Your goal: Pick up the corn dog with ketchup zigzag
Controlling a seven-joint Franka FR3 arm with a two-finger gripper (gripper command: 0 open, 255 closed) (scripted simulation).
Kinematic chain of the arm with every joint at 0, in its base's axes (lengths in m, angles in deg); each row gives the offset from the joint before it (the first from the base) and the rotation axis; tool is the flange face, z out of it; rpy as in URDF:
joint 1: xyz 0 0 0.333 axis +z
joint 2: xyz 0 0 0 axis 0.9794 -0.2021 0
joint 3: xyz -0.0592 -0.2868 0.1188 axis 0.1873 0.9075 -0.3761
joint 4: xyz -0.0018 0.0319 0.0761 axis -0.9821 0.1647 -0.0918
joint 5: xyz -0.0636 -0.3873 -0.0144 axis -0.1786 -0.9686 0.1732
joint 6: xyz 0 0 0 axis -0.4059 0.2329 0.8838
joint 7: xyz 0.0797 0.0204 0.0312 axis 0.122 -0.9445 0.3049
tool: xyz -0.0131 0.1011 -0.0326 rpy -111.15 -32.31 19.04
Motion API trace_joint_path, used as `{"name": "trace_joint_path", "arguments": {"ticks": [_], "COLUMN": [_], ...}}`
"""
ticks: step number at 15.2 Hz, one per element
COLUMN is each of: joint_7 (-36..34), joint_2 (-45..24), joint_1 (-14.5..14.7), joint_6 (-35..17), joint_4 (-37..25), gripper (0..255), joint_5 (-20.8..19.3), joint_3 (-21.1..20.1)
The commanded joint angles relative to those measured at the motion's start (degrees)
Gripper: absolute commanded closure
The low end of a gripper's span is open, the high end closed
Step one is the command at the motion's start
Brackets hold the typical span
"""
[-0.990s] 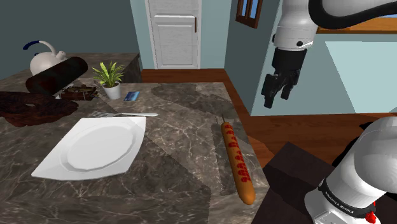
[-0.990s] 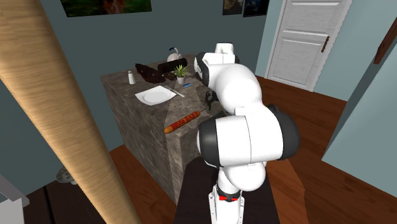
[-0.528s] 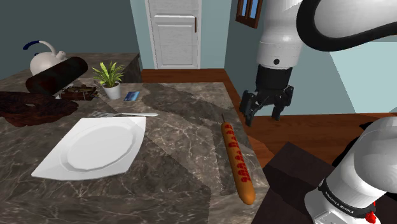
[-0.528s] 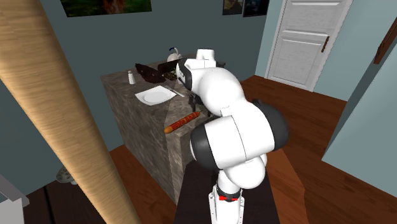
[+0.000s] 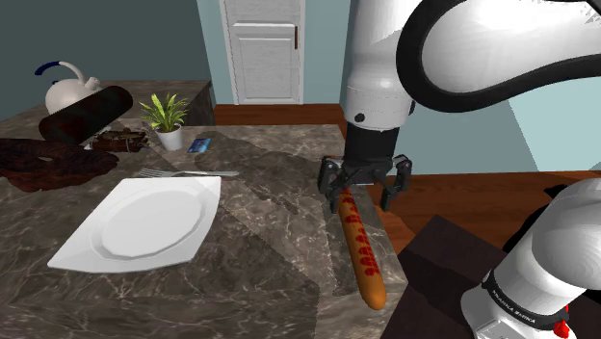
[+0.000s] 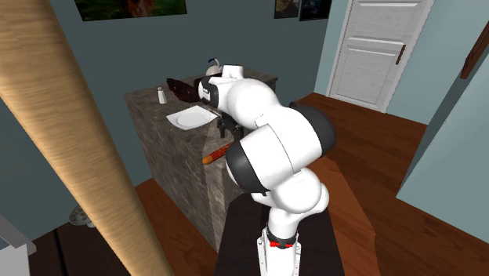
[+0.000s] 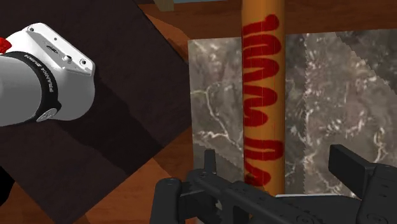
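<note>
Shoulder view: open hand (image 5: 362,191) poised over one corn dog (image 5: 364,252) by the counter (image 5: 274,207) edge.
One corn dog, one white plate (image 5: 135,223), one fork (image 5: 189,173) and one potted plant (image 5: 166,117) on the marbled top. And look, the two black fingers (image 5: 328,183) stand wide apart, gripping nothing, straddling its far end from above, the rest running toward the stand (image 5: 438,252). Wrist view brings the red ketchup zigzag (image 7: 261,95) up close between the fingers, nearer one. Second exterior view puts the white arm across it, more than half of it still poking out.
</note>
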Motion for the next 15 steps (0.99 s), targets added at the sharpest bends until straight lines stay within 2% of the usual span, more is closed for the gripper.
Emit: {"name": "trace_joint_path", "arguments": {"ticks": [1,8,9,15], "joint_7": [-1.3,-0.7,-0.7,-0.8], "joint_2": [-0.7,-1.8,-1.9,-1.9], "joint_1": [-0.2,-0.1,-0.1,-0.1], "joint_6": [-1.5,-6.0,-6.0,-6.0], "joint_4": [0.5,3.8,3.8,3.8], "gripper": [0,0,255,255], "joint_5": [0.7,1.9,1.9,1.9], "joint_3": [-1.2,-3.0,-3.1,-3.1]}}
